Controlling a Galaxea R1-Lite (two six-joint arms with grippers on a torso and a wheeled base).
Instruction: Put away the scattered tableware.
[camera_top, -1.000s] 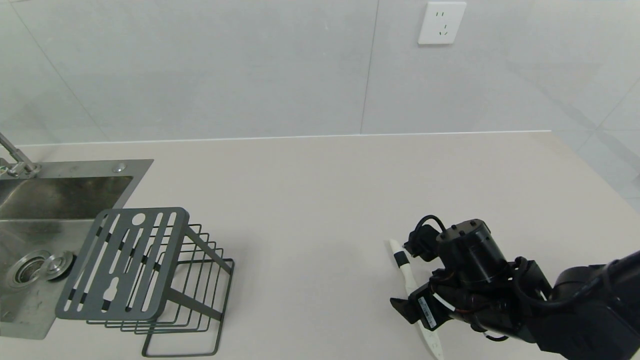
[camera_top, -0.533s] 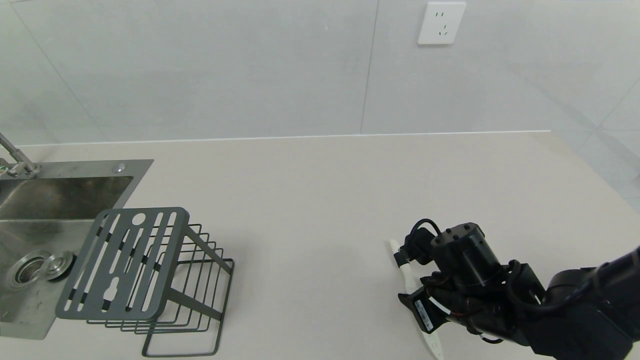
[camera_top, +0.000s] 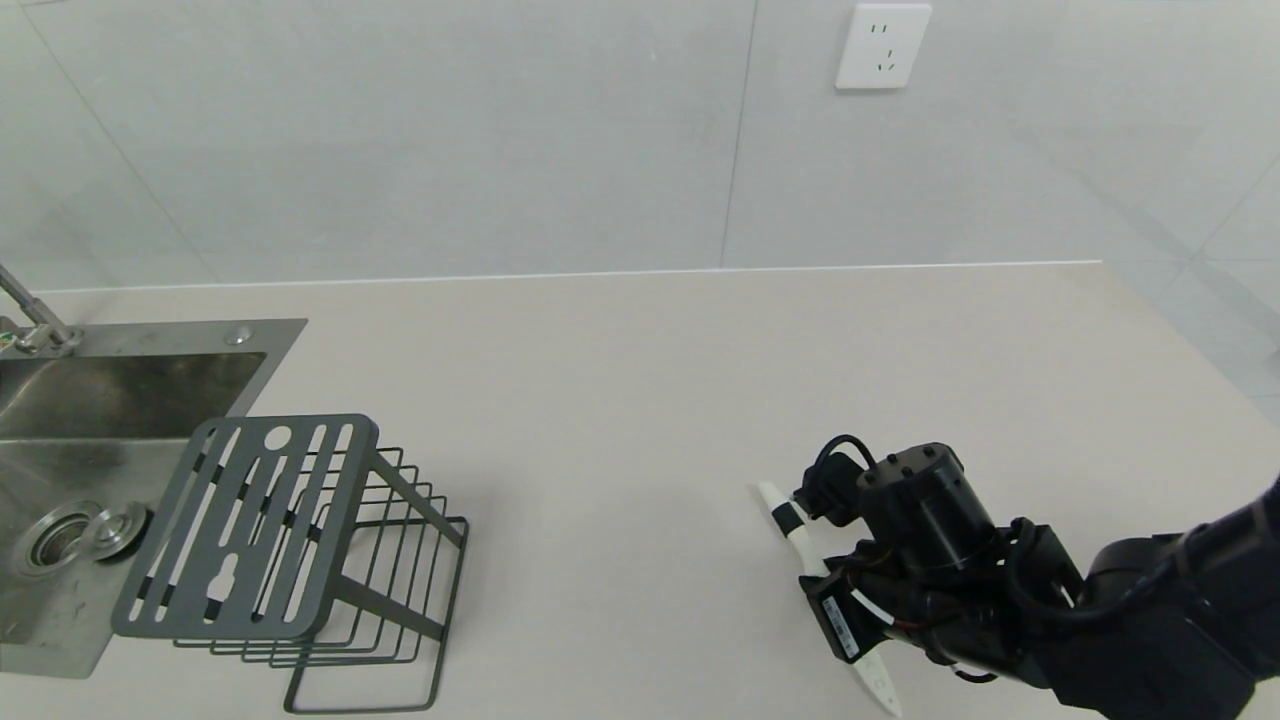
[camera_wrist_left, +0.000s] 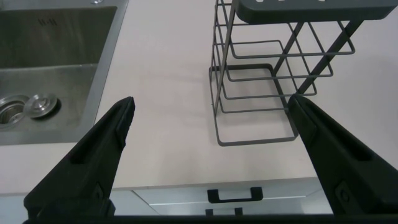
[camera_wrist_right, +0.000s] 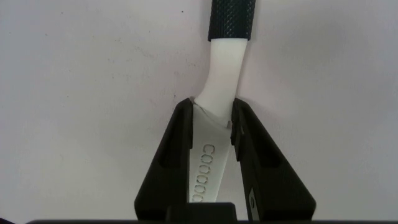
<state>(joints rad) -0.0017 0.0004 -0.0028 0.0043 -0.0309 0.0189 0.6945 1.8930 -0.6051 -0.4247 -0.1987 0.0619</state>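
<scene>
White, with a dark knurled band on its handle, the utensil (camera_top: 806, 550) sits low at the near right of the pale surface (camera_top: 620, 400), and we take it for a knife, though we cannot be sure. Our right pincer (camera_wrist_right: 212, 115) is pinching it across the flat part just below the handle, one finger on each edge. We judge this grip is chosen because a thin, flat piece offers little else to hold, and a hold near the handle should keep it from swinging. We cannot tell whether it rests on the surface or hangs just above it. The dark wire rack (camera_top: 250, 520) stands well apart to the left, beside the steel sink (camera_top: 120, 400), with its slotted top free, so we judge it to be the likely destination. Our left pincer (camera_wrist_left: 211, 109) hangs spread wide near the rack's foot, holding nothing.
</scene>
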